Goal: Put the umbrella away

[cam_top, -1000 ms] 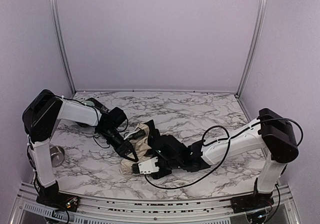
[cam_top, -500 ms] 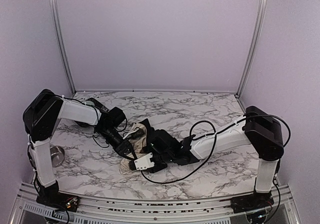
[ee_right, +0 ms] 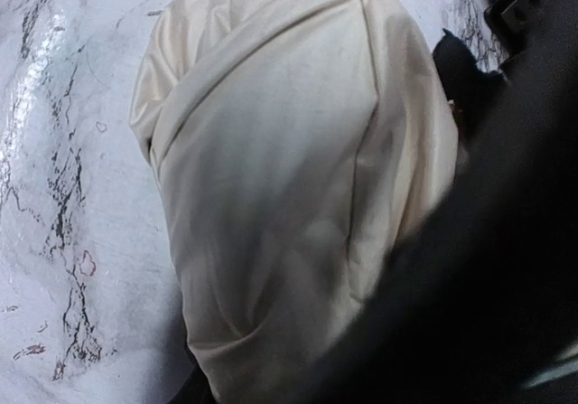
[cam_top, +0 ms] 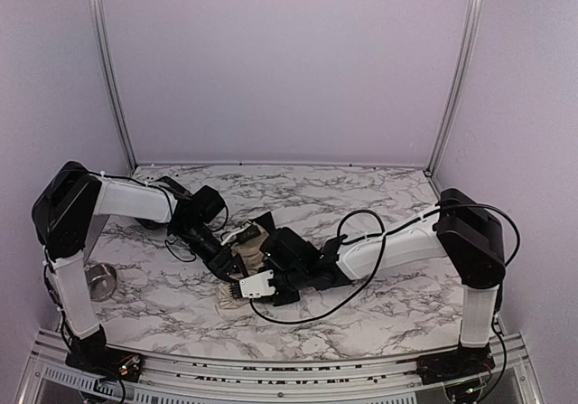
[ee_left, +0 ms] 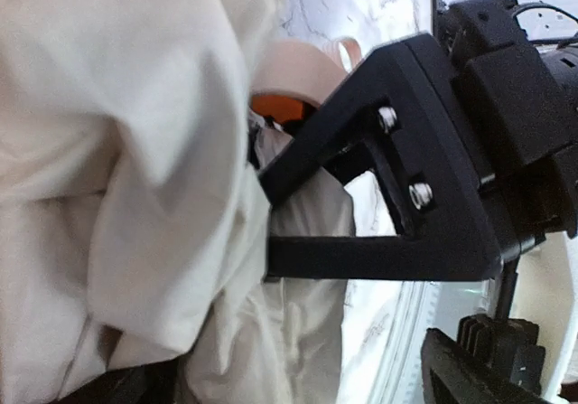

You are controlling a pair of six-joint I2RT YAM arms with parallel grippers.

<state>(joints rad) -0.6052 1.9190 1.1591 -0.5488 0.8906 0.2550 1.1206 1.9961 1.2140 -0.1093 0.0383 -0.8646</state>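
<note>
The umbrella [cam_top: 248, 246] lies as a bundle of cream fabric on the marble table, between my two grippers. My left gripper [cam_top: 229, 265] reaches it from the left. In the left wrist view its jaws stand wide apart at the bottom corners, around loose fabric [ee_left: 117, 151]. The pale tan knob handle [ee_left: 293, 65] shows above an orange part. My right gripper [cam_top: 249, 286] comes in from the right, and one of its black fingers [ee_left: 388, 187] presses into the cloth. The right wrist view is filled with the umbrella [ee_right: 280, 169], pinched against a dark finger [ee_right: 470, 295].
A small steel bowl [cam_top: 101, 279] sits at the left by the left arm's base. The right arm's black cable [cam_top: 361, 232] loops over the table in front of the grippers. Metal rails [cam_top: 271, 368] run along the near edge, and lilac walls close in the other three sides.
The left gripper's jaws have opened off the umbrella. The right arm has slid further left over the bundle, and its jaws have narrowed onto the fabric.
</note>
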